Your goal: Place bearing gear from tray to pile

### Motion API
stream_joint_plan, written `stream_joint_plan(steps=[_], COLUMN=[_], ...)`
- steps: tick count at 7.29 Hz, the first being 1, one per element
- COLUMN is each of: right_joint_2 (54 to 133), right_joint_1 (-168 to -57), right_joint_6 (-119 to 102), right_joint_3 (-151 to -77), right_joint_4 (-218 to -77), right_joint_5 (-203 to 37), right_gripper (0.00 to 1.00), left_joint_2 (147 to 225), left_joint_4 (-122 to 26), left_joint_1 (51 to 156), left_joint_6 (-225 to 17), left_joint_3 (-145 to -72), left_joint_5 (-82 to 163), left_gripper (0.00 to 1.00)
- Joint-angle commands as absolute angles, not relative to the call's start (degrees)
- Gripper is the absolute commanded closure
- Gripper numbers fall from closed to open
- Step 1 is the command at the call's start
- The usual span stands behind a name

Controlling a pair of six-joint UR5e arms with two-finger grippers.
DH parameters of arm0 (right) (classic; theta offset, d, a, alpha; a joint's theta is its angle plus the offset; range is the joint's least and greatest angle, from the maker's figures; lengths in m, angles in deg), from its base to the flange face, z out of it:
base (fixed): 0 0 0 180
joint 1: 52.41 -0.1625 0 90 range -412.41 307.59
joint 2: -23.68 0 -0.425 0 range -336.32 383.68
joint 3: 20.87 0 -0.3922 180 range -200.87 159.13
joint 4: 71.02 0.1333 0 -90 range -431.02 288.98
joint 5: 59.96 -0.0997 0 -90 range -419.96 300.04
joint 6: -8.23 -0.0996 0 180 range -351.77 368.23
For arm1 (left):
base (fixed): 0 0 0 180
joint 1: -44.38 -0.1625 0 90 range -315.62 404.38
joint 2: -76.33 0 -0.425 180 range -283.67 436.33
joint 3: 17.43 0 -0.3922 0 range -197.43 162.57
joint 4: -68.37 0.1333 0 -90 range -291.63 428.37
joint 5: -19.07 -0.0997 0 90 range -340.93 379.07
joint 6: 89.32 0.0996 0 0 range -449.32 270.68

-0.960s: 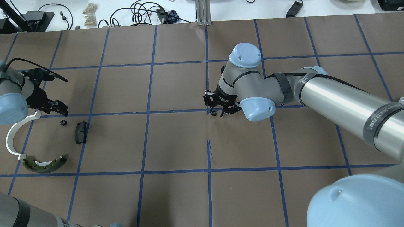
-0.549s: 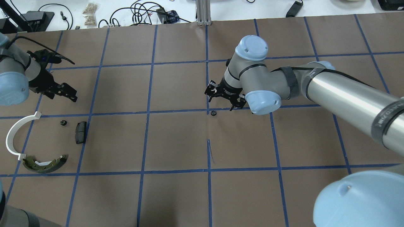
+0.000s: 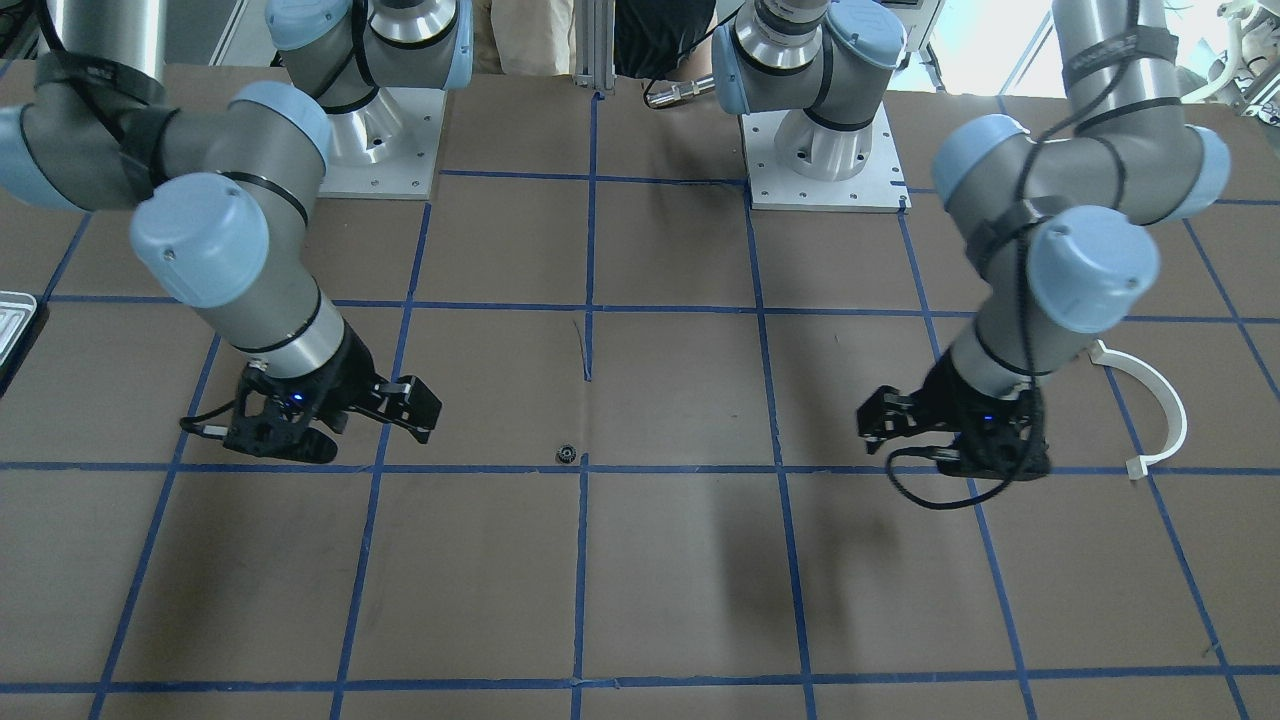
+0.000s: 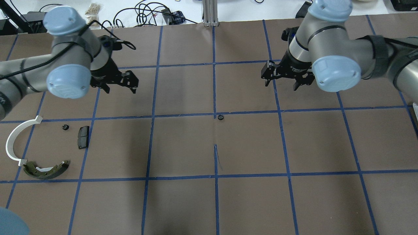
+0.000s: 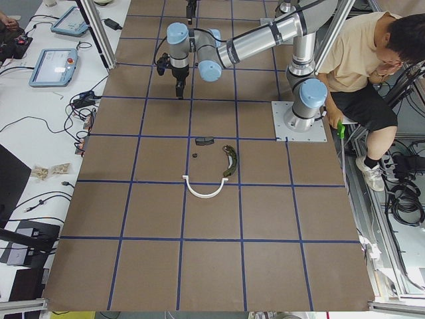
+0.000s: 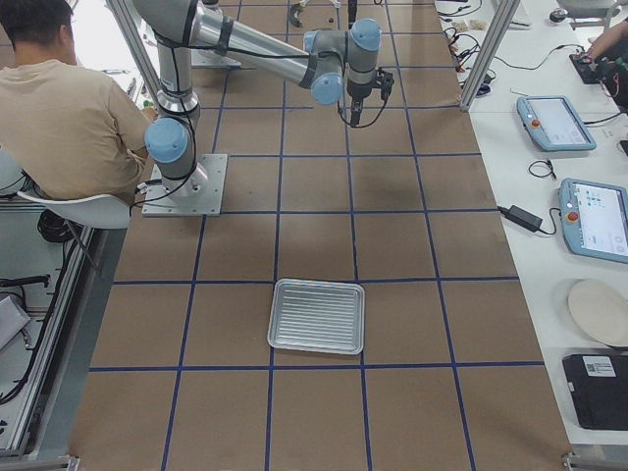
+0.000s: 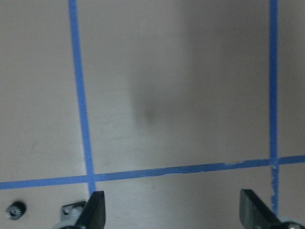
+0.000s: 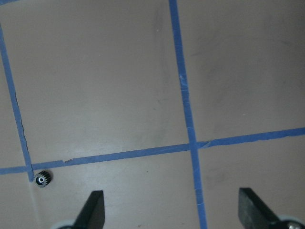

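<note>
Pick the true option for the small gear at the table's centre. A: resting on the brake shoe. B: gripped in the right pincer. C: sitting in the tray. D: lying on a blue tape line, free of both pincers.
D: the gear lies on the blue tape line, and the open right pincer and open left pincer are both well apart from it.

Front cam's left edge chopped the tray point(image 3: 14, 318) off, only a corner showed. The left arm point(image 3: 1005, 345) covered most of the pile point(image 3: 1178, 432), just the white arc point(image 3: 1150, 380) peeked out. Small gear point(image 7: 15, 209) in the left wrist cam was blurry, teeth unreadable.
</note>
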State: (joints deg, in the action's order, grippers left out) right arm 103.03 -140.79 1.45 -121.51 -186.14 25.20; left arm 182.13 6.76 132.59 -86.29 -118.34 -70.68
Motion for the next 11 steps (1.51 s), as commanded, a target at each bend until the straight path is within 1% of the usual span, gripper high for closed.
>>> stream_joint_plan(steps=[1,2,3,4,5,6,7,9,10,11], right_joint_2=[109.3,110.2,109.9,107.0,106.9,107.2,107.2,106.7,106.8,106.9], right_joint_1=[-140.7,-141.9,-143.8,-144.0,-143.7,-143.8,-144.0,-144.3,-144.4,-144.3], right_joint_6=[2.8,3.0,3.0,3.8,3.9,3.9,3.9,3.8,4.0,4.0], right_joint_3=[-118.3,-113.7,-111.3,-114.4,-115.3,-114.6,-111.6,-104.0,-105.7,-106.9], right_joint_4=[-181.3,-179.3,-179.2,-179.9,-180.0,-178.6,-176.3,-158.9,-159.0,-162.4], right_joint_5=[26.4,26.0,26.3,27.1,29.3,32.0,32.0,32.6,32.7,32.8], right_gripper=[0.00,0.00,0.00,0.00,0.00,0.00,0.00,0.00,0.00,0.00], left_joint_2=[185.3,187.9,190.7,193.4,195.7,197.1,197.9,199.5,199.7,200.1], left_joint_4=[10.8,13.0,15.8,20.8,22.5,22.1,22.0,22.0,22.2,22.3], left_joint_1=[145.3,150.1,153.8,157.2,158.1,158.9,160.2,160.7,160.6,160.6], left_joint_6=[-106.8,-113.5,-117.6,-121.1,-121.7,-123.0,-124.1,-124.3,-124.2,-124.1], left_joint_3=[-118.2,-118.0,-117.5,-117.1,-116.4,-115.5,-115.1,-115.1,-114.9,-113.9], left_joint_5=[-69.8,-68.7,-68.6,-68.6,-68.6,-69.2,-69.5,-69.6,-69.7,-69.8], left_gripper=[0.00,0.00,0.00,0.00,0.00,0.00,0.00,0.11,0.18,0.22])
